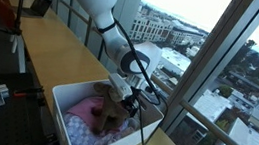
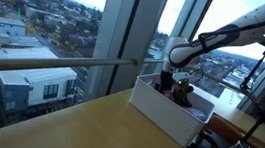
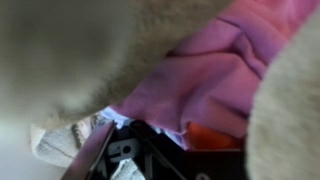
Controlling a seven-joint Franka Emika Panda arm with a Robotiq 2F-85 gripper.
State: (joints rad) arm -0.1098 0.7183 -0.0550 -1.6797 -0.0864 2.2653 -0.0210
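Your gripper (image 1: 124, 100) is down inside the white bin (image 1: 60, 119), right at a brown fuzzy item (image 1: 113, 107) that lies on top of the bin's contents, toward the wall on the window side. The arm and wrist cover only part of that item in the first exterior view, so you can read much of its outline beside the gripper. In the wrist view it is only blurred tan fur (image 3: 90, 50) filling the upper left, with more tan at the right edge, cut off by the frame.

The fingers are hard to make out: only dark metal shows low in the wrist view. You cannot tell whether they are released or clenched, or whether they have hold of the fur.

Under and beside the fuzzy item lies a pink cloth (image 3: 210, 70), bunched and folded, with a small orange patch (image 3: 210, 135) below it. The bin stands on the wooden counter (image 1: 53, 42), close to its window edge, with its short walls running along that edge.
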